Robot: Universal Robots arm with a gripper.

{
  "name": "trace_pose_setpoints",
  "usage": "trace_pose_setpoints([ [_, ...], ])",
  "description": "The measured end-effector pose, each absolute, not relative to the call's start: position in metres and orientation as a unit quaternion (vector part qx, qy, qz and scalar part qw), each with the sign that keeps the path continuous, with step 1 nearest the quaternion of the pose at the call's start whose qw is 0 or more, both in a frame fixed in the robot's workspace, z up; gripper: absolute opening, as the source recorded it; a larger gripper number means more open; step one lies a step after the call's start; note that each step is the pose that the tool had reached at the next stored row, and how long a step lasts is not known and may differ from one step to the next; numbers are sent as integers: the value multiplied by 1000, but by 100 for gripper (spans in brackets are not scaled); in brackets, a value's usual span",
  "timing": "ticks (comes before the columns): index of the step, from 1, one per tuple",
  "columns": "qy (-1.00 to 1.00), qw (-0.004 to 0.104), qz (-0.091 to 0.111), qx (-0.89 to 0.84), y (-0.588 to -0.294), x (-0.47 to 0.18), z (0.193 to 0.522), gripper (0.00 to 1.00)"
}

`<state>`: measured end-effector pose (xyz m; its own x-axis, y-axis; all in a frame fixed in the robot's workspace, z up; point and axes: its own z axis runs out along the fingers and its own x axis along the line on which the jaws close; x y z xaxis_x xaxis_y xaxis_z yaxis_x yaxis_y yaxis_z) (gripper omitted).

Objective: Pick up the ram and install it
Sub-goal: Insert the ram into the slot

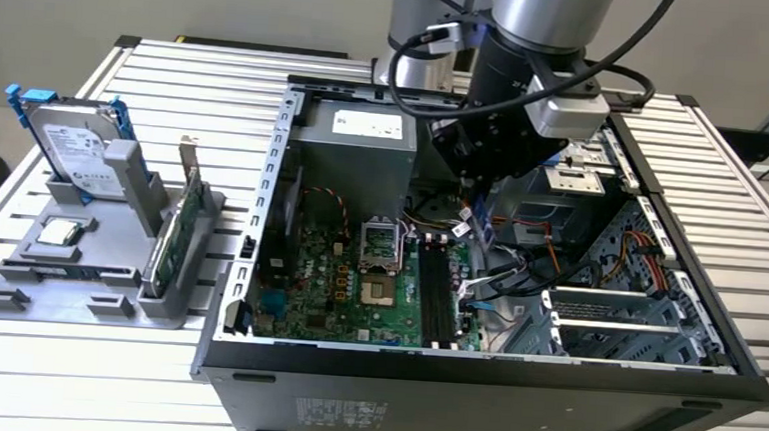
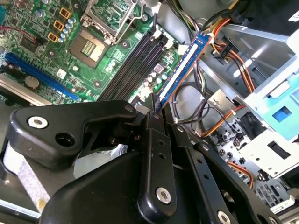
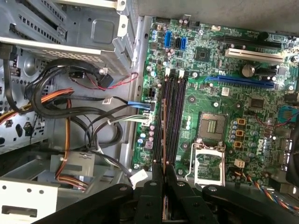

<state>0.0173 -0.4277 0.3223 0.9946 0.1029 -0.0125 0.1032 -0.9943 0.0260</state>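
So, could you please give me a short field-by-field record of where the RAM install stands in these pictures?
hand: shut on the ram, inside the open computer case
ram: gripped at one end, seen edge-on in the first wrist view, above the motherboard
memory slots: black, appear unfilled; ram not yet seated
motherboard: green, CPU socket open
holder on table: grey, holds the hard drive and expansion card
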Motion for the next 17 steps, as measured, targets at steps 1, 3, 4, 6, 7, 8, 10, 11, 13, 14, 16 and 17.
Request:
trace_pose_setpoints([
  [1,52,14,-6,999,-428,17,322,0],
  [3,52,15,-6,999,-428,17,321,0],
  [4,52,15,-6,999,-428,17,321,0],
  [6,52,16,-6,999,-428,17,320,0],
  [7,52,16,-6,999,-428,17,319,0],
  [8,52,16,-6,999,-428,17,319,0],
  [10,52,16,-6,999,-428,17,318,0],
  [11,52,16,-6,999,-428,17,318,0],
  [13,52,16,-6,999,-428,17,317,0],
  [14,52,16,-6,999,-428,17,317,0],
  [16,52,16,-6,999,-428,17,316,0],
  [17,52,16,-6,999,-428,17,316,0],
])
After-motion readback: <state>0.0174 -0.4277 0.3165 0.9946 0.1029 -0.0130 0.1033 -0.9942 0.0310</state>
